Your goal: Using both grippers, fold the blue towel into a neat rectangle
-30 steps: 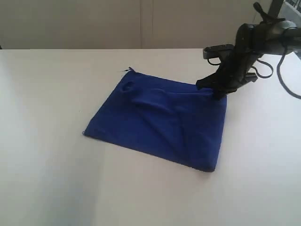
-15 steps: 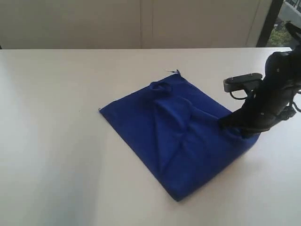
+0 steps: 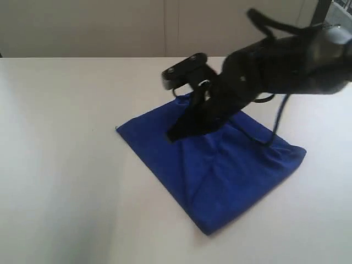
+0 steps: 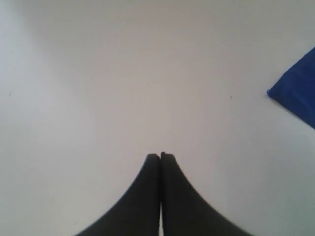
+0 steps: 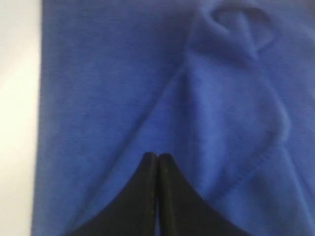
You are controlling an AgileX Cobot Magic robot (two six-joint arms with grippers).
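The blue towel (image 3: pixel 220 170) lies folded on the white table (image 3: pixel 60 165), turned like a diamond, with creases and a raised fold across its middle. My right gripper (image 3: pixel 172 136) reaches in from the right and hangs over the towel's left half, shut with nothing between its fingers. Its wrist view shows the shut tips (image 5: pixel 157 156) just above the wrinkled blue towel (image 5: pixel 98 98). My left gripper (image 4: pixel 160 156) is shut and empty over bare table, with one corner of the blue towel (image 4: pixel 299 96) off to its side. The left arm is outside the exterior view.
The right arm's bulk (image 3: pixel 275 60) and a black cable (image 3: pixel 276 122) hang over the towel's far right part. A pale wall (image 3: pixel 110 27) runs behind the table's far edge. Bare table surrounds the towel on all sides.
The right gripper dragged a towel corner toward the right front, which turned the towel. It has since let go and swung left over the towel's middle.
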